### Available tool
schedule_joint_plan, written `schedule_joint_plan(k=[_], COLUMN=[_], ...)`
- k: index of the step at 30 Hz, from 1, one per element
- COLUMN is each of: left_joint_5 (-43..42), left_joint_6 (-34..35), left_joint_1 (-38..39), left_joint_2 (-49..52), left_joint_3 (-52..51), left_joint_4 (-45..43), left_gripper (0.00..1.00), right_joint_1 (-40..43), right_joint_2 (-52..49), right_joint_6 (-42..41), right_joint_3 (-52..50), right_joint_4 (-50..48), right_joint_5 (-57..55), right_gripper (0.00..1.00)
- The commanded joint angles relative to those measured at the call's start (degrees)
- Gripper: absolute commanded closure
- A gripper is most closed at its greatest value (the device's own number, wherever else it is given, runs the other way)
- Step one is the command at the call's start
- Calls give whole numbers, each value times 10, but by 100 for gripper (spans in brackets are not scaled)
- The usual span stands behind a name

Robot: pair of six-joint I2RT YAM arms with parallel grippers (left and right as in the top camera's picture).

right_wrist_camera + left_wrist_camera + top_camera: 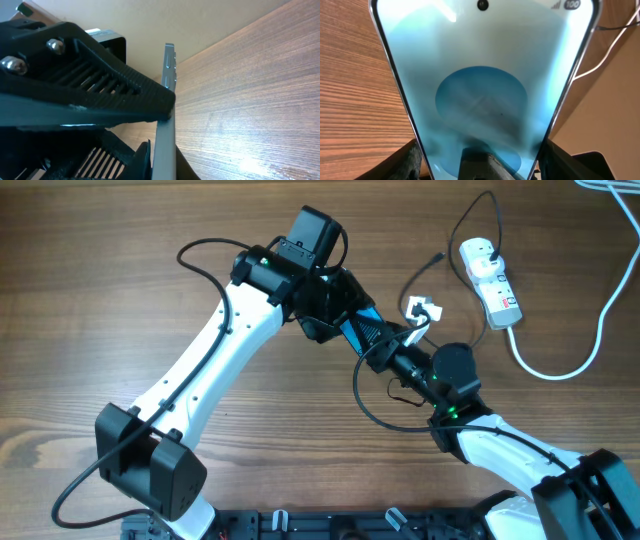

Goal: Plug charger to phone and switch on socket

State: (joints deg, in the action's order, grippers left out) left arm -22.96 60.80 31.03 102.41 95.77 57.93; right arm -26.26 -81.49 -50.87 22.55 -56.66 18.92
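The phone (pixel 358 330), with a cyan-blue screen, is held off the table between both grippers. My left gripper (pixel 335 315) is opening at its sides; the screen fills the left wrist view (pixel 480 75), jaws (pixel 482 162) at either edge. My right gripper (pixel 395 345) is shut on the phone's other end; the right wrist view shows the phone edge-on (pixel 169 100) between the fingers (pixel 165 162). The charger's black cable lies loose, its plug tip (pixel 437 258) free on the table. Its white adapter (pixel 478 250) sits on the socket (pixel 497 288), a white power strip at the back right.
The strip's thick white cord (pixel 590 350) loops right and up to the far corner. A small white camera mount is fixed on the right gripper. The left gripper's black finger (pixel 85 85) crosses the right wrist view. The wooden table (pixel 120 290) extends left.
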Motion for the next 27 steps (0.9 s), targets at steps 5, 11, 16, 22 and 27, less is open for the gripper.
schedule_joint_plan(k=[5, 11, 16, 22, 27], left_joint_5=[-8, -8, 7, 123, 176], left_joint_6=[-3, -37, -115, -156, -154], left_joint_1=[6, -39, -111, -153, -154], left_joint_2=[-10, -22, -59, -110, -129], left_joint_3=[15, 15, 15, 15, 15], left_joint_4=[8, 1, 1, 56, 123], left_gripper=[25, 13, 0, 0, 0], right_joint_1=[-5, 4, 28, 37, 37], right_joint_2=[1, 1, 0, 0, 1], right_joint_6=[-57, -156, -319, -505, -678], right_joint_3=[7, 7, 7, 7, 7], right_joint_4=[-21, -18, 99, 125, 88], right_joint_5=[26, 21, -2, 91, 196], right_gripper=[92, 94, 95, 96, 96])
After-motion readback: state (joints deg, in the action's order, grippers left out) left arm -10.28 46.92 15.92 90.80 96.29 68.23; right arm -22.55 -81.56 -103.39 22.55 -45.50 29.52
